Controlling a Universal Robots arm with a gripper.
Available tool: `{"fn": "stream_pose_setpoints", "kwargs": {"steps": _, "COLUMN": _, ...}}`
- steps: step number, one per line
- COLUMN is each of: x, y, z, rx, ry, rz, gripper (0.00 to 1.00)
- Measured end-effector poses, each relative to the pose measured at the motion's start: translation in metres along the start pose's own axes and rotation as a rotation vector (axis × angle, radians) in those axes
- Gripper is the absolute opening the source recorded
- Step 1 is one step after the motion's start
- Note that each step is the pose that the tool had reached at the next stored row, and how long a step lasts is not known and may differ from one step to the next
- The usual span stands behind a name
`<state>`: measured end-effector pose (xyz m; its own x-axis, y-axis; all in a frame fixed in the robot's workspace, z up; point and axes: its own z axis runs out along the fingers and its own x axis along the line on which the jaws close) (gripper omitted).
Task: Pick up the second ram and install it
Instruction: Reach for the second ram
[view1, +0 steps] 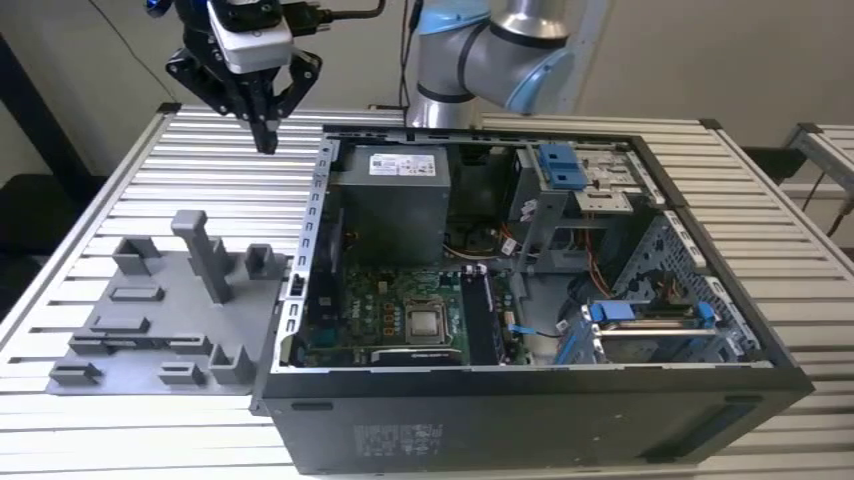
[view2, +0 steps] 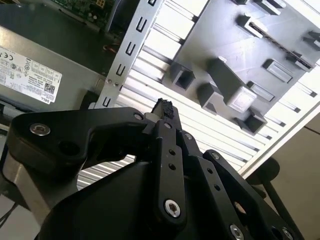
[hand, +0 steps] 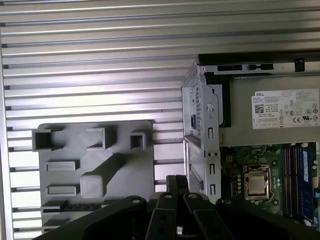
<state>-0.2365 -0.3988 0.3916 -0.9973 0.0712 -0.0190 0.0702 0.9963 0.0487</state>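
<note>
Black hand (view1: 268, 143) pinched closed, empty, over table (view1: 120, 170) | first wrist view: grey tray (hand: 95, 165) partly behind hand

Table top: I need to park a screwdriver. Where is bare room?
The table is bare beyond the grey tray, below the gripper, and along the exterior view's right of the computer case. Tray and case sit close together; the case interior is crowded.
</note>
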Motion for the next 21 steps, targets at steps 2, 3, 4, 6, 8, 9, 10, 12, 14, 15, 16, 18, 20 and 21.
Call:
{"fn": "stream_pose_setpoints", "kwargs": {"steps": 2, "x": 0.0035, "y": -0.0002, "z": 0.0, "rx": 0.0, "ry": 0.0, "rz": 0.0, "gripper": 0.11}}
{"fn": "stream_pose_setpoints", "kwargs": {"steps": 3, "x": 0.0051, "y": -0.0004, "z": -0.0001, "rx": 0.0, "ry": 0.0, "rz": 0.0, "gripper": 0.11}}
{"fn": "stream_pose_setpoints", "kwargs": {"steps": 4, "x": 0.0068, "y": -0.0005, "z": -0.0001, "rx": 0.0, "ry": 0.0, "rz": 0.0, "gripper": 0.11}}
{"fn": "stream_pose_setpoints", "kwargs": {"steps": 6, "x": 0.0097, "y": -0.0007, "z": -0.0001, "rx": 0.0, "ry": 0.0, "rz": 0.0, "gripper": 0.11}}
{"fn": "stream_pose_setpoints", "kwargs": {"steps": 8, "x": 0.0122, "y": -0.0009, "z": -0.0001, "rx": -0.0001, "ry": 0.0, "rz": 0.0, "gripper": 0.11}}
{"fn": "stream_pose_setpoints", "kwargs": {"steps": 9, "x": 0.0134, "y": -0.001, "z": -0.0002, "rx": -0.0001, "ry": 0.0, "rz": 0.0, "gripper": 0.11}}
{"fn": "stream_pose_setpoints", "kwargs": {"steps": 10, "x": 0.0147, "y": -0.001, "z": -0.0002, "rx": -0.0001, "ry": 0.0, "rz": 0.0, "gripper": 0.11}}
{"fn": "stream_pose_setpoints", "kwargs": {"steps": 12, "x": 0.0173, "y": -0.0012, "z": -0.0002, "rx": 0.0, "ry": 0.0, "rz": 0.0, "gripper": 0.11}}
{"fn": "stream_pose_setpoints", "kwargs": {"steps": 14, "x": 0.0202, "y": -0.0014, "z": -0.0003, "rx": 0.0, "ry": 0.0, "rz": 0.0, "gripper": 0.11}}
{"fn": "stream_pose_setpoints", "kwargs": {"steps": 15, "x": 0.0217, "y": -0.0015, "z": -0.0003, "rx": 0.0, "ry": 0.0, "rz": 0.0, "gripper": 0.11}}
{"fn": "stream_pose_setpoints", "kwargs": {"steps": 16, "x": 0.0233, "y": -0.0017, "z": -0.0003, "rx": -0.0001, "ry": 0.0, "rz": 0.0, "gripper": 0.11}}
{"fn": "stream_pose_setpoints", "kwargs": {"steps": 18, "x": 0.0272, "y": -0.0019, "z": -0.0004, "rx": -0.0001, "ry": -0.0001, "rz": 0.0, "gripper": 0.11}}
{"fn": "stream_pose_setpoints", "kwargs": {"steps": 20, "x": 0.0316, "y": -0.0022, "z": -0.0005, "rx": -0.0001, "ry": 0.0, "rz": 0.0, "gripper": 0.11}}
{"fn": "stream_pose_setpoints", "kwargs": {"steps": 21, "x": 0.0343, "y": -0.0024, "z": -0.0006, "rx": 0.0, "ry": 0.0, "rz": 0.0, "gripper": 0.11}}
